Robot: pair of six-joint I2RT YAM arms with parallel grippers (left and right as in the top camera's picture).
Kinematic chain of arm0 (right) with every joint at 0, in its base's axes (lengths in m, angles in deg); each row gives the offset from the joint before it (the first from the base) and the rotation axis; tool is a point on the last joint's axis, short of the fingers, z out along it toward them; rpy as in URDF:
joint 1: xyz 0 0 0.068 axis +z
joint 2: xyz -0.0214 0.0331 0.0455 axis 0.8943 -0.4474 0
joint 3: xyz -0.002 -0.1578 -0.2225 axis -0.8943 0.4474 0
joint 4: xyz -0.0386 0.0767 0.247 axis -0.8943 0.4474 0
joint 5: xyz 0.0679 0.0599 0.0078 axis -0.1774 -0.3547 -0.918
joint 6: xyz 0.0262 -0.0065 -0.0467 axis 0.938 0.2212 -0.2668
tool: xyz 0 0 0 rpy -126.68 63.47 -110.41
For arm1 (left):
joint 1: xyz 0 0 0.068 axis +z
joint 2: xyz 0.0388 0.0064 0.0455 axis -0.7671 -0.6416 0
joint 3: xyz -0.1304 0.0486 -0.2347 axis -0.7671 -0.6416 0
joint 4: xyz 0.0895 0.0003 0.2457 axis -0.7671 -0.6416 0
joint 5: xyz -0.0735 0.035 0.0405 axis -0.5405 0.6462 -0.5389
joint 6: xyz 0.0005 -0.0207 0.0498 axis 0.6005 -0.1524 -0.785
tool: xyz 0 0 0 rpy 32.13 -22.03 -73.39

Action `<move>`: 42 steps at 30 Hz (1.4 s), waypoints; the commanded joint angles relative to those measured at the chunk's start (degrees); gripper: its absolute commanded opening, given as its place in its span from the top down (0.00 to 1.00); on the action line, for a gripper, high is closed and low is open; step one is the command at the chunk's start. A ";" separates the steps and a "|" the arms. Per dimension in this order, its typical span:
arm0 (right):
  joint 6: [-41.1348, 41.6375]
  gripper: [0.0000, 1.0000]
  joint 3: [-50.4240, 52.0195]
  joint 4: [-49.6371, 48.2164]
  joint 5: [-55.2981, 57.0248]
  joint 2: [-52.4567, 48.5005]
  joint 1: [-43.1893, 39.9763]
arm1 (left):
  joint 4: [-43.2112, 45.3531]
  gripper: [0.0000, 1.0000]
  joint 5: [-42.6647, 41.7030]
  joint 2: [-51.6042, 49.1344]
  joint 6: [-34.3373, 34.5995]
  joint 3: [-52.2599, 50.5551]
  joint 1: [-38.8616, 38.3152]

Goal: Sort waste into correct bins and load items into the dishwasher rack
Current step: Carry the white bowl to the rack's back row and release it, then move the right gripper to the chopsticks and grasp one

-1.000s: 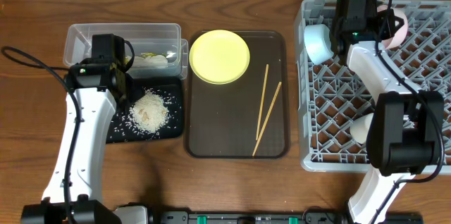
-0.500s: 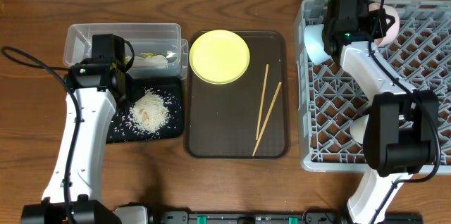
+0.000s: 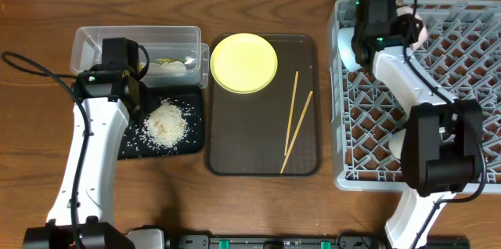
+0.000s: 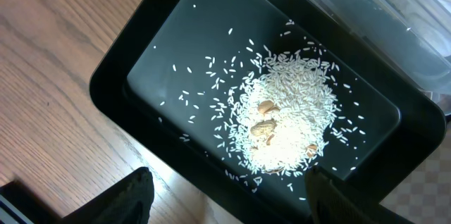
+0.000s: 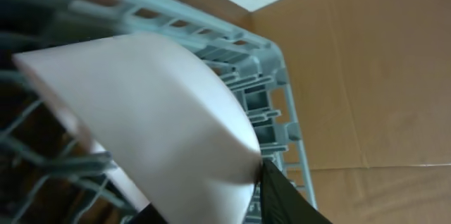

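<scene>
My right gripper (image 3: 401, 23) is at the far left corner of the grey dishwasher rack (image 3: 470, 84) and is letting go of the pink bowl (image 3: 412, 27). In the right wrist view the bowl (image 5: 155, 111) fills the space between my fingers (image 5: 282, 196), above the rack's wall (image 5: 271, 101). The light blue bowl (image 3: 348, 47) and the white cup (image 3: 399, 143) are in the rack. My left gripper (image 4: 236, 203) is open and empty above the rice (image 4: 285, 122) in the black tray (image 4: 169, 41). The yellow plate (image 3: 243, 63) and chopsticks (image 3: 293, 120) lie on the brown tray (image 3: 258, 155).
The clear tub (image 3: 117, 45) stands behind the black tray (image 3: 133, 149) and holds the wrapper with tissue (image 3: 171, 66). The rice heap (image 3: 166, 122) has several tan bits in it. Bare wooden table surrounds the trays.
My right gripper has moved left along the rack's far edge with the pink bowl in it. The left arm has not moved.
</scene>
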 commanded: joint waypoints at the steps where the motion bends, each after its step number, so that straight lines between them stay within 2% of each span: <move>1: 7.37 0.73 -0.15 2.01 -3.69 -0.66 1.16 | -0.17 0.29 0.26 0.26 -0.37 0.50 0.20; 3: 10.84 0.70 -0.15 4.15 -3.96 0.44 1.22 | -0.17 0.29 0.26 0.26 -0.37 0.50 0.20; 7: 12.41 0.52 -0.15 8.22 -8.61 4.57 1.38 | -0.20 0.29 0.26 0.26 -0.37 0.50 0.20; 12: 12.44 0.34 -0.15 15.15 -23.63 12.35 1.42 | -0.20 0.29 0.26 0.26 -0.37 0.50 0.20; 14: 13.05 0.34 -0.15 18.73 -31.52 15.54 1.77 | -0.22 0.29 0.26 0.26 -0.37 0.50 0.20; 21: 26.08 0.38 -0.15 30.95 -65.48 22.58 5.60 | -0.20 0.29 0.26 0.26 -0.35 0.50 0.20; 23: 28.52 0.39 -0.09 33.97 -69.96 22.51 7.54 | -0.22 0.29 0.26 0.26 -0.37 0.50 0.20; 28: 34.82 0.41 2.71 36.89 -68.91 21.64 14.82 | -0.22 0.29 0.26 0.26 -0.37 0.50 0.20; 34: 48.57 0.42 8.66 36.59 -54.97 20.98 22.34 | -0.22 0.29 0.26 0.26 -0.37 0.50 0.20; 42: 56.15 0.50 19.54 28.70 -51.63 20.98 25.07 | -0.20 0.29 0.26 0.26 -0.37 0.50 0.20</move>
